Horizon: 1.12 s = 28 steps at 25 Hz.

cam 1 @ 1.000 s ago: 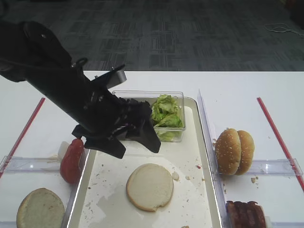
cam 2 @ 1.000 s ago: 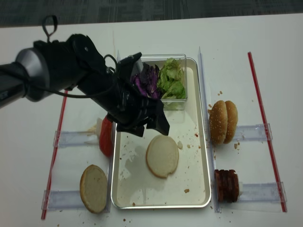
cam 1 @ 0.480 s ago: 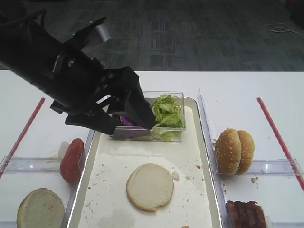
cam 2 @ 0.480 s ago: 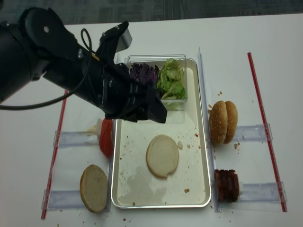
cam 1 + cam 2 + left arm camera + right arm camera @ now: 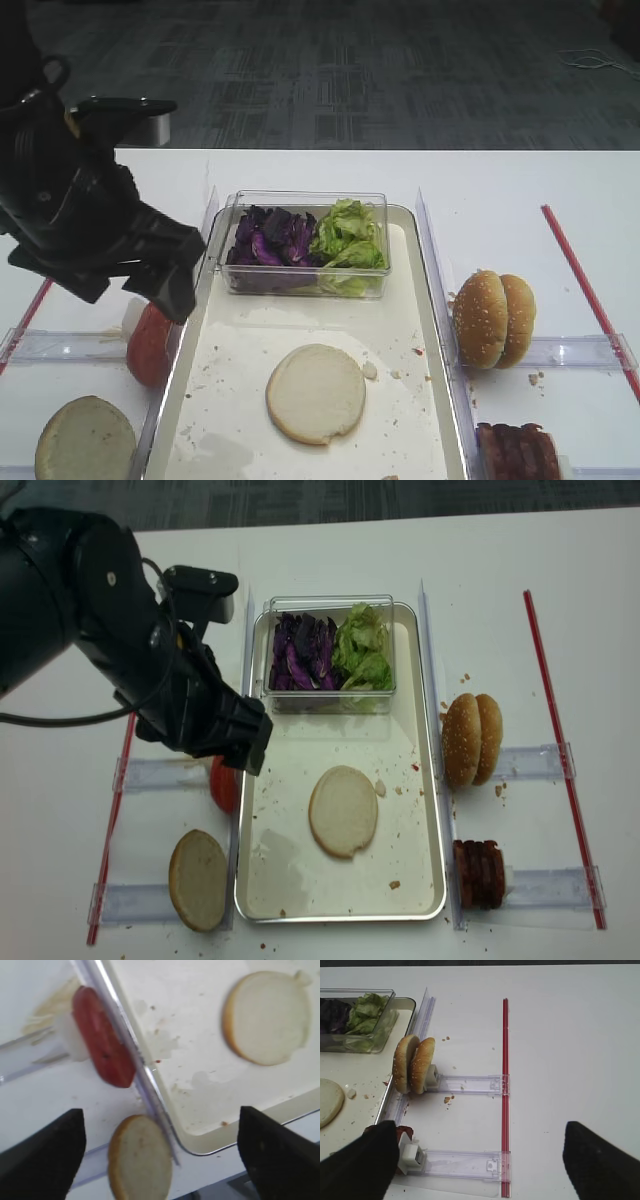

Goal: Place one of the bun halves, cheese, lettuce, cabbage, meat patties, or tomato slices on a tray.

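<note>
Left gripper (image 5: 235,745) jaws spread, empty, over tomato slices (image 5: 222,783). Bun half (image 5: 343,810) lies flat on tray (image 5: 420,810). Next we'd descend squarely, pinching one slice. Right gripper (image 5: 480,1160) agape, idle.

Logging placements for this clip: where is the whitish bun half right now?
In the exterior high view, the whitish bun half lies on the tray, front centre, below the clear box.

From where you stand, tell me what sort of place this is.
Probably a lab or office set up as a burger-making station: a white table on grey carpet, a metal tray with a bun half, and sesame buns in clear holders.
</note>
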Motion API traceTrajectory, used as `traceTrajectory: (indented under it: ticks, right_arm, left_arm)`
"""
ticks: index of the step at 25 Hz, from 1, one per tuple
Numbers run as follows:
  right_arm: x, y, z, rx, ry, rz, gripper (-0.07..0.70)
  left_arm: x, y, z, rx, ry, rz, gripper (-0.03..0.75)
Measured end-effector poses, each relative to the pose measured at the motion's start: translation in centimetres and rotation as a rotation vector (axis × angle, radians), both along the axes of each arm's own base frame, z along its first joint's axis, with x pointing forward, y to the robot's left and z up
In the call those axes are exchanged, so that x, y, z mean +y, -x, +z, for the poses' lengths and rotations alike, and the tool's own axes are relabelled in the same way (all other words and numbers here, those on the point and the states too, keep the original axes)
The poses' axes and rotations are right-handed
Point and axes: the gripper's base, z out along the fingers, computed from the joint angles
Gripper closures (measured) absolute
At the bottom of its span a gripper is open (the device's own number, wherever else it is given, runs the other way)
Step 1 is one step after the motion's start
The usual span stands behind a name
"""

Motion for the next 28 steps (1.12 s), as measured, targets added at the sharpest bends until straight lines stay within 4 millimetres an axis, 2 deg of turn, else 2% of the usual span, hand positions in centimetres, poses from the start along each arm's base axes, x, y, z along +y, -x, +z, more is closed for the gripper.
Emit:
traceTrajectory:
  ticks: [9,13,17,24,28]
  right_arm:
    - [0.0,0.0,0.0,0.0,0.0,0.0,-0.058]
    - [0.0,0.0,0.0,0.0,0.0,0.0,-0.058]
    - [0.0,0.0,0.0,0.0,0.0,0.0,-0.058]
    - [0.0,0.0,0.0,0.0,0.0,0.0,-0.058]
    - [0.0,0.0,0.0,0.0,0.0,0.0,-0.058]
  left_arm:
    - [0.8,-0.1,-0.1,-0.002,-0.073,0.017,0.113]
    - [1.9,-0.6,-0.1,-0.026,-0.127,0.074,0.113]
    - [4.9,-1.7,-0.1,-0.019,-0.129,0.213,0.114]
    - [11.6,-2.4,-0.1,0.035,-0.147,0.44,0.115]
    - [13.5,-2.4,-0.1,0.042,-0.154,0.492,0.115]
